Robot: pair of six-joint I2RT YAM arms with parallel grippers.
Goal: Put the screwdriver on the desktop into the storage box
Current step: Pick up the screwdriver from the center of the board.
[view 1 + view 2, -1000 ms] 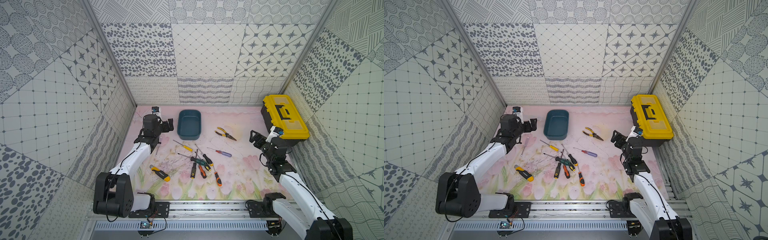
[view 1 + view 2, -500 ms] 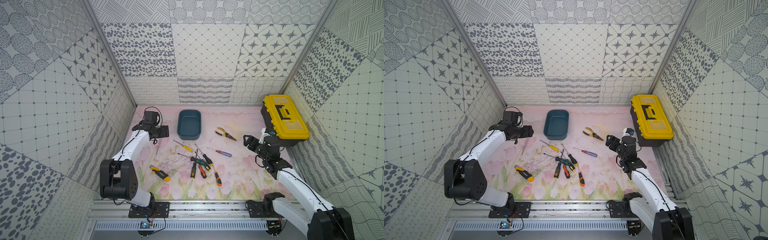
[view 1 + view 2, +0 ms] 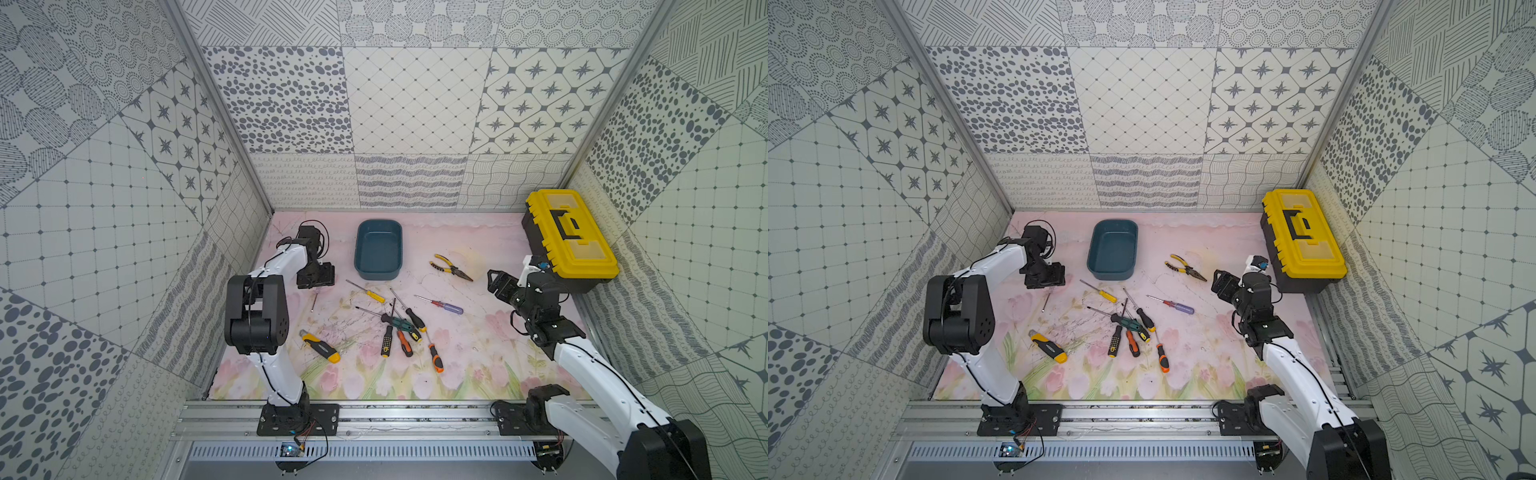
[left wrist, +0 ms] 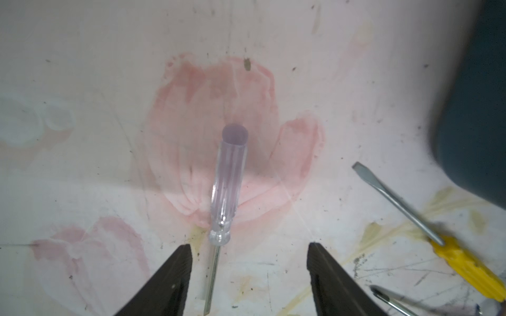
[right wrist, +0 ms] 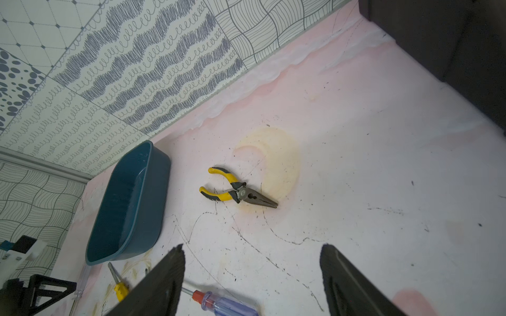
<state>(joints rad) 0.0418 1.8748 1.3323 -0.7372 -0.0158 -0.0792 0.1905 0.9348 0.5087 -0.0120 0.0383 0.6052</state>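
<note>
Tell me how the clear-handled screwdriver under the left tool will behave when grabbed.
The clear-handled screwdriver has a round handle, so a nudge would probably roll it. Glossy plastic may slip in the left tool. Slim metal shaft: likely stiff and light.

Around me stand white wall panels (image 3: 407,104) printed in grey patchwork patterns: dots, stars, grids, squiggles. Silver metal corner posts (image 3: 217,104) join them. The light is soft and even.
</note>
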